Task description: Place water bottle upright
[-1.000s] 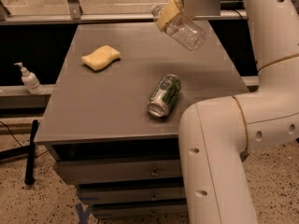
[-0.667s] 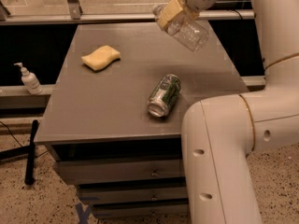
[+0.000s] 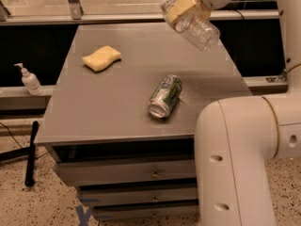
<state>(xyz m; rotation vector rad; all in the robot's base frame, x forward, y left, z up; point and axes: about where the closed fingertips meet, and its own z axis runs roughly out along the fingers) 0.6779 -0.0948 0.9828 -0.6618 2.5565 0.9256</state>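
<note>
My claw (image 3: pixel 181 14), tan, up top above the far edge of the grey table (image 3: pixel 117 102), gripping the clear ribbed water bottle (image 3: pixel 200 32). Can (image 3: pixel 165 95) green and silver. Sponge (image 3: pixel 101 59) pale yellow. Pump bottle (image 3: pixel 29 81) white. My arm (image 3: pixel 235 164) white.

end effector (image 3: pixel 185 7) above table (image 3: pixel 113 112), holding water bottle (image 3: pixel 201 31)

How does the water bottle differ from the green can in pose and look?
The water bottle is clear; the can is green and silver. The bottle hangs tilted in the claw above the far right of the table; the can lies on its side nearer the middle. Neither stands upright.
</note>
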